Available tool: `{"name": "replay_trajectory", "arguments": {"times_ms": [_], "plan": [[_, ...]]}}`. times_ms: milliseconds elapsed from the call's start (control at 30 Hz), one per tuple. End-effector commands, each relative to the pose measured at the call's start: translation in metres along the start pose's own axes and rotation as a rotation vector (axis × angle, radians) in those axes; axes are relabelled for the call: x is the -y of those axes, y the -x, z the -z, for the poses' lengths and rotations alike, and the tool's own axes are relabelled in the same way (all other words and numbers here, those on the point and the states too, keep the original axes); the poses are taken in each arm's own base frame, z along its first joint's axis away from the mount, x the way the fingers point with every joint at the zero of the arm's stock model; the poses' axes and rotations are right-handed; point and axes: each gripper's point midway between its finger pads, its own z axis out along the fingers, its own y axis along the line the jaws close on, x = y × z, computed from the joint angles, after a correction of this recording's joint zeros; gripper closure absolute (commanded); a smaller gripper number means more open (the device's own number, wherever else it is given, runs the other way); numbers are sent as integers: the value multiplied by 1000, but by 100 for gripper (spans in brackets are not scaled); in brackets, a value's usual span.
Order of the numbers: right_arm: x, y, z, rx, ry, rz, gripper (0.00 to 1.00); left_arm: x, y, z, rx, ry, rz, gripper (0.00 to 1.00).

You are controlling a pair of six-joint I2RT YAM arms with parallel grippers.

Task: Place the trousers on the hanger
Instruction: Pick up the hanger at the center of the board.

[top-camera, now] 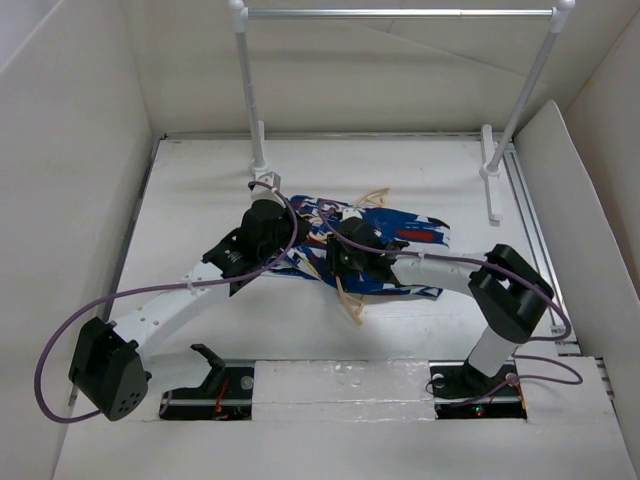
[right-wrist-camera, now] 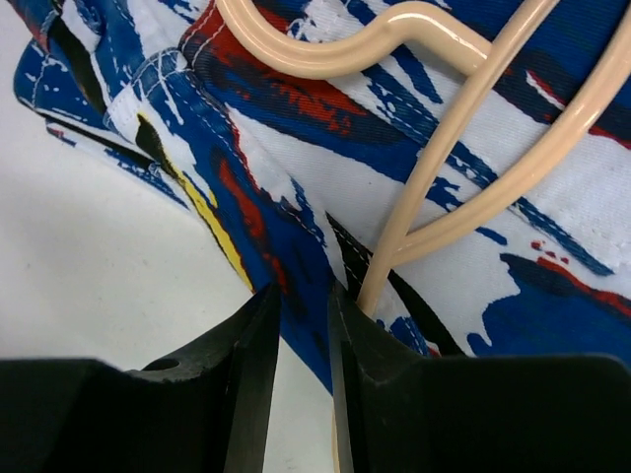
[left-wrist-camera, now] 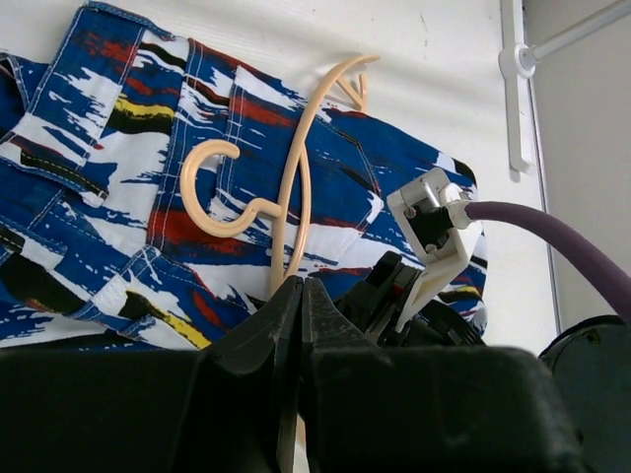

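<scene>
The trousers point(top-camera: 412, 236) lie folded at the middle of the table, bright blue with white, red, black and yellow streaks point(left-wrist-camera: 118, 148) point(right-wrist-camera: 296, 148). The pale tan hanger point(top-camera: 347, 296) lies across them, its hook point(left-wrist-camera: 209, 187) flat on the cloth. My left gripper point(left-wrist-camera: 301, 284) is shut, and the hanger's thin arms point(left-wrist-camera: 296, 168) pass beneath its tips. My right gripper point(right-wrist-camera: 301, 291) has narrowed onto the trousers' blue edge, with a hanger rod point(right-wrist-camera: 444, 148) passing beneath its right finger. In the top view both grippers point(top-camera: 303, 238) point(top-camera: 336, 264) meet over the cloth.
A grey metal rail point(top-camera: 400, 13) on two white posts point(top-camera: 250, 90) point(top-camera: 527, 85) stands at the back. One post foot point(left-wrist-camera: 514, 99) is bolted to the table. White walls close in both sides. Purple cables point(top-camera: 180, 287) trail from each wrist.
</scene>
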Motion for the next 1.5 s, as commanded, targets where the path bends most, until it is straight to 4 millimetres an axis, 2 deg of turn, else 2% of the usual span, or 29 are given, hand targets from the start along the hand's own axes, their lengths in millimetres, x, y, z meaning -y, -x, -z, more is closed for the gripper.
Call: {"name": "replay_trajectory", "arguments": {"times_ms": [0, 167, 333, 467, 500, 667, 800, 867, 933, 967, 1067, 1100, 1133, 1167, 1200, 1233, 1267, 1300, 1367, 1400, 1433, 1467], "plan": [[-5, 15, 11, 66, -66, -22, 68, 12, 0, 9, 9, -43, -35, 100], [-2, 26, 28, 136, -71, -27, 66, 14, 0, 11, 13, -45, -48, 100], [3, 26, 32, 119, -101, 2, 61, 13, -1, 9, 11, -45, -45, 100], [9, 16, 17, 74, -112, 7, 58, 14, -2, 8, 7, -50, -42, 100], [10, 6, 9, 35, -108, 12, 58, 15, -2, 8, 7, -50, -39, 100], [4, 2, -9, 26, -75, 13, 61, 12, -7, 8, -6, -48, -40, 100], [-7, 11, -17, 73, -20, 20, 70, 11, -9, 7, -15, -48, -41, 100], [-11, 18, -20, 123, 35, 16, 82, 12, -10, 6, -19, -50, -42, 100], [-18, 18, -18, 173, 134, 6, 100, 14, -6, 8, -15, -48, -43, 100], [-22, 30, -6, 218, 174, -7, 100, 14, -4, 9, -9, -44, -48, 100], [-35, 41, 18, 273, 247, 14, 100, 16, 8, 11, 20, -42, -53, 100], [-46, 51, 37, 297, 294, 39, 100, 20, 16, 13, 35, -51, -46, 100], [-46, 61, 47, 328, 302, 47, 100, 22, 18, 13, 37, -55, -48, 100], [-47, 62, 56, 343, 316, 57, 100, 21, 17, 14, 24, -47, -54, 100], [-53, 78, 80, 396, 360, 53, 100, 22, 22, 14, 33, -48, -48, 100], [-52, 91, 92, 445, 378, 41, 100, 29, 28, 16, 41, -63, -46, 100], [-51, 96, 101, 465, 392, 37, 100, 32, 29, 17, 38, -73, -47, 100], [-57, 107, 123, 509, 434, 39, 100, 32, 33, 16, 44, -73, -45, 100], [-52, 125, 144, 570, 457, 12, 100, 40, 39, 17, 50, -89, -46, 100], [-50, 127, 152, 587, 474, 3, 100, 40, 40, 17, 51, -90, -50, 100], [-51, 138, 172, 648, 508, -4, 100, 43, 43, 18, 56, -96, -49, 100], [-42, 147, 180, 680, 506, -34, 100, 44, 43, 18, 54, -96, -52, 100]]}}
